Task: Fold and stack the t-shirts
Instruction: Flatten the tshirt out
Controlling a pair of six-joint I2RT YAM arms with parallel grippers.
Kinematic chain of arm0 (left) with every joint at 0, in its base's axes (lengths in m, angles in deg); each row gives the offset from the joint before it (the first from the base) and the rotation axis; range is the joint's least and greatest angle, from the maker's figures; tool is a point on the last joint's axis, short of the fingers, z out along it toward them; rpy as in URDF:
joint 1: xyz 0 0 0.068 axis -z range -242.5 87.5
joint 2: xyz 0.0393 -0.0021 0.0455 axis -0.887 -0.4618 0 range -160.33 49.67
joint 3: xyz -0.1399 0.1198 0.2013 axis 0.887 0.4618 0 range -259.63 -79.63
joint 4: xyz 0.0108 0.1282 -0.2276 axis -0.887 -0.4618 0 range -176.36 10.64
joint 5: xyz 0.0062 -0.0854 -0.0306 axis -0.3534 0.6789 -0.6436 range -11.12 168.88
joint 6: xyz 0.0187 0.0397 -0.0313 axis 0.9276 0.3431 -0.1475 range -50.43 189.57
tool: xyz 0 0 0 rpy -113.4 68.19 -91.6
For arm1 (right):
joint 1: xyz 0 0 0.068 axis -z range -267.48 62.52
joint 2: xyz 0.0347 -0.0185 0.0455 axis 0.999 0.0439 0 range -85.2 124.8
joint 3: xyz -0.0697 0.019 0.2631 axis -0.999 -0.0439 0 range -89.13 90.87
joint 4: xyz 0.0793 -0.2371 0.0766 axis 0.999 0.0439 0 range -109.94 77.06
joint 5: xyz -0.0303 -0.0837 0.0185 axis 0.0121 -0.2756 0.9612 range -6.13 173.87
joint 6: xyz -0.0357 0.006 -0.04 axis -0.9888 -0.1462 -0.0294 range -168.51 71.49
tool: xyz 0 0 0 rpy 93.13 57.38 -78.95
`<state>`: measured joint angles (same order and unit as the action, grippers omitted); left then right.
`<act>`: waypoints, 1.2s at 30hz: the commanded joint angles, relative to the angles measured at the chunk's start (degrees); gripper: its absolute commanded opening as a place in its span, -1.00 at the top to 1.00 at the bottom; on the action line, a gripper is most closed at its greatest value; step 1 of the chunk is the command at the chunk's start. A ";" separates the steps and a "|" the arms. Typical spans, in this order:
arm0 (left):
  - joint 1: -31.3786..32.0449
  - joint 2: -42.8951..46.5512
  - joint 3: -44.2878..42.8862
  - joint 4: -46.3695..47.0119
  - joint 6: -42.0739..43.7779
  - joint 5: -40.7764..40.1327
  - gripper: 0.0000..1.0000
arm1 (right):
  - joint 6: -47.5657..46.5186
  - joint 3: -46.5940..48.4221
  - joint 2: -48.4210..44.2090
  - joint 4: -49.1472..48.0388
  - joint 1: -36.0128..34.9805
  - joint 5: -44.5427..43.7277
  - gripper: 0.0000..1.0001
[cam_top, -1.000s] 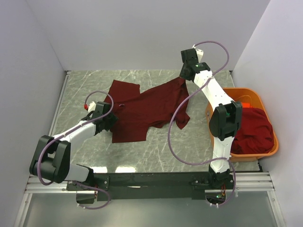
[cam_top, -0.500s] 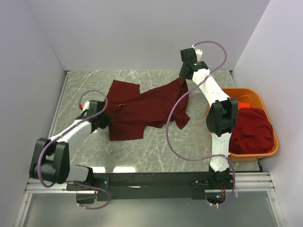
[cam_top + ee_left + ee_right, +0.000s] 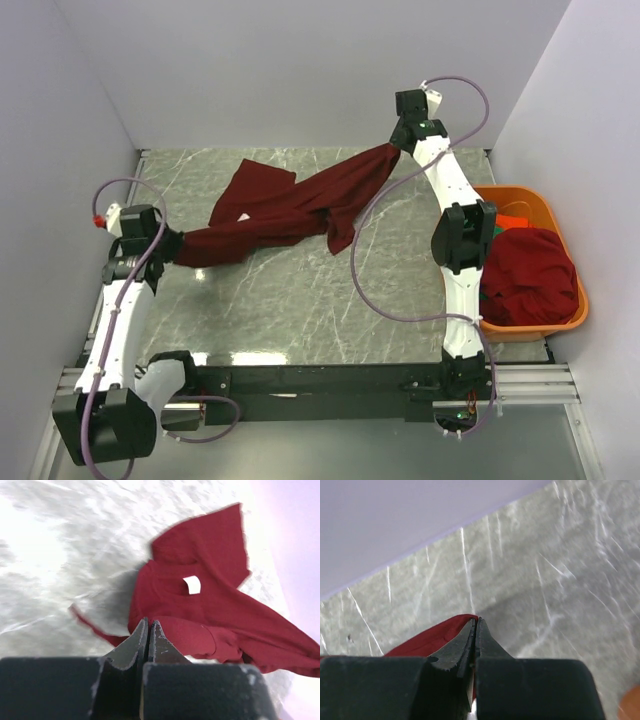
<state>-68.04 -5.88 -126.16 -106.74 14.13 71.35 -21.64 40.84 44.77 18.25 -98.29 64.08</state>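
Maroon cloth, the t-shirt (image 3: 290, 210), is strung taut well left of the orange basket (image 3: 565, 318), pinched at its far end by the clenched left gripper (image 3: 178, 245) and at its basket-side end by the clenched right gripper (image 3: 393, 152); equal pull is judged needed so that it can be laid flat, unbunched.

no legible text, labels or numbers
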 commanded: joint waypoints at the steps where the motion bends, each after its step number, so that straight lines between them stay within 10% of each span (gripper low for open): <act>1: -3.33 3.68 -2.78 -4.96 3.32 -1.61 0.99 | 0.72 5.11 1.86 -1.55 1.14 -1.74 1.00; 14: -6.15 5.63 -12.36 -8.48 7.19 -2.58 0.99 | 0.11 6.60 0.45 -3.92 3.42 -2.98 0.87; 18: -6.15 5.45 -12.01 -6.64 8.15 -0.74 0.99 | 0.37 6.96 0.46 -3.74 3.60 0.01 -0.26; 20: -6.15 4.58 -11.49 -6.11 8.33 0.14 0.99 | 1.16 7.22 -0.50 -1.90 3.52 2.29 -0.53; 26: -6.15 2.29 -9.82 -3.57 8.07 2.87 0.99 | 3.62 -9.34 -13.38 3.55 -1.57 3.19 -0.55; 36: -6.24 -0.26 -8.41 -0.67 8.95 4.80 0.99 | 8.90 -65.86 -43.92 -13.23 -20.03 2.65 -0.04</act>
<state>-73.96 -6.51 -135.12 -111.29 21.93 74.57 -15.56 -18.26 5.16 10.71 -118.55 66.94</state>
